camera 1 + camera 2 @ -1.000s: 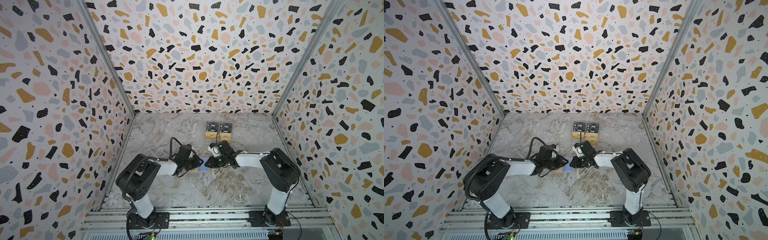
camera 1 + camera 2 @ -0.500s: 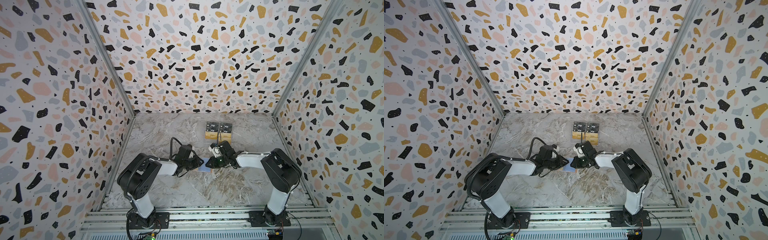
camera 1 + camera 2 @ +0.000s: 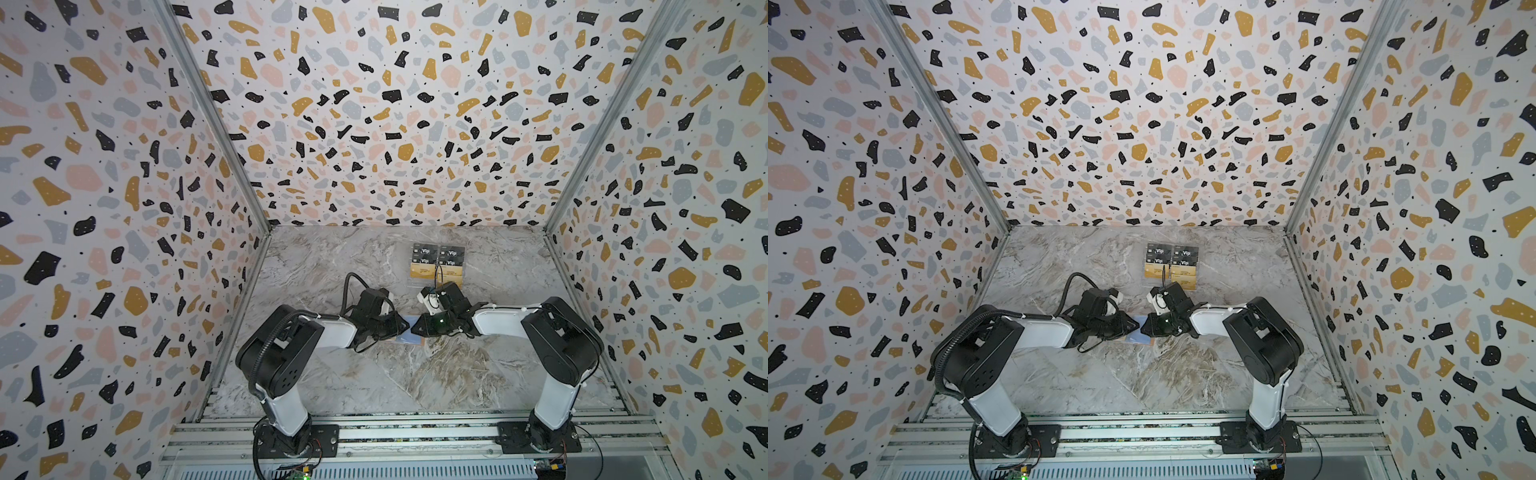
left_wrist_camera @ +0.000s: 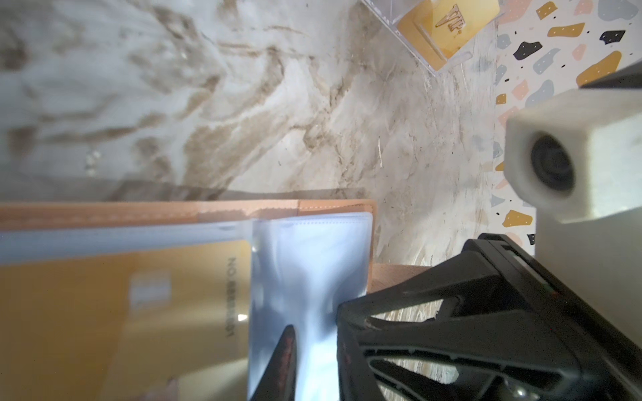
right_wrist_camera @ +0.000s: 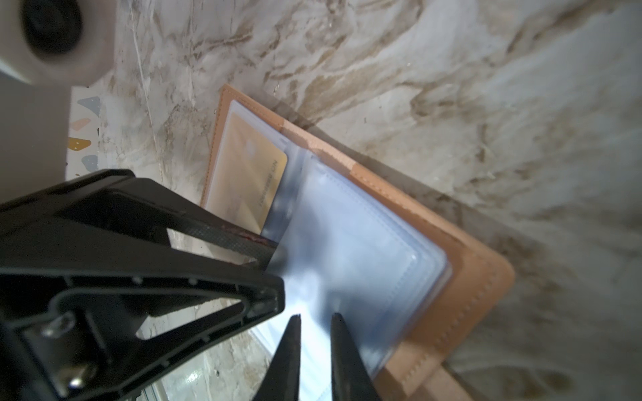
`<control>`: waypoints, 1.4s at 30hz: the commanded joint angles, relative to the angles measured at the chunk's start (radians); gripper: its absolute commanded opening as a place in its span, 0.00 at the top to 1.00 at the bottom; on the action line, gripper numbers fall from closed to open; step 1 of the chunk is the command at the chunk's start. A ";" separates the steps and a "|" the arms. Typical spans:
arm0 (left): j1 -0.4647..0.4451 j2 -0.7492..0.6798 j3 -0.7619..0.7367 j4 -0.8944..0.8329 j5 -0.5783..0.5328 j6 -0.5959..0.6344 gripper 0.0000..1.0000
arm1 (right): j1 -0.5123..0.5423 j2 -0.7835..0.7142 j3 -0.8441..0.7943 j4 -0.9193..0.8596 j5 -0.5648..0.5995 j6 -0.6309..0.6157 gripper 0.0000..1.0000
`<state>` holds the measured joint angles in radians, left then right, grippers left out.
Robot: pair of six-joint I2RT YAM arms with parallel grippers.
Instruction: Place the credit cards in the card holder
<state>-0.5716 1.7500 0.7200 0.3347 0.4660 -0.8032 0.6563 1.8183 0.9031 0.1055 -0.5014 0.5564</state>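
At the middle of the marble table point(image 3: 332, 374), both arms reach in low and meet tip to tip: left gripper point(image 3: 401, 327), right gripper point(image 3: 417, 328). Under them lies the card holder point(image 5: 462, 277), open flat, tan cover down, pale blue leaves up. Toward the back wall, well apart from it, the credit cards point(image 3: 436, 261) sit in a clear tray point(image 4: 413, 48), black ones behind, gold ones in front.

Right wrist view: one plastic sleeve point(image 5: 364, 243) is raised off the stack and runs into the narrow gap between the right gripper's two fingers. This reads as a pinch on that leaf. One gold card point(image 5: 253, 180) is seated in a sleeve on the opposite half. The left gripper's tips sit at the raised leaf's edge.

Step in hand, as judged: a leaf is being lifted or turned to bare an empty pocket. One card is home, the rest are not yet loaded. The next move calls for one gripper to keep the pocket mouth open while the other fetches a card from the tray and brings it in edge-on, square to the slot. The film looks limp and would likely buckle under a skewed push.

Hard to make out: the left wrist view shows both left fingers a small gap apart, but it cannot be told whether they hold the leaf. Both top views hide the holder almost wholly beneath the grippers. The card count in the tray is uncertain.
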 commanded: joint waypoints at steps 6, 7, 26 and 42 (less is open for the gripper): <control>-0.008 0.031 0.024 -0.037 0.031 0.032 0.91 | -0.002 -0.024 -0.012 -0.058 0.028 -0.004 0.81; -0.008 0.030 0.025 -0.043 0.027 0.035 0.93 | -0.002 -0.026 -0.008 -0.059 0.031 -0.003 0.81; 0.000 -0.043 -0.074 0.120 0.022 -0.059 1.00 | -0.067 -0.146 -0.059 -0.029 0.028 0.047 0.76; 0.004 -0.063 -0.132 0.248 0.080 -0.074 1.00 | -0.049 -0.091 -0.048 -0.021 0.003 0.042 0.82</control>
<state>-0.5720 1.7054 0.6025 0.5259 0.5194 -0.8764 0.6025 1.7245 0.8326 0.0879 -0.4904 0.6079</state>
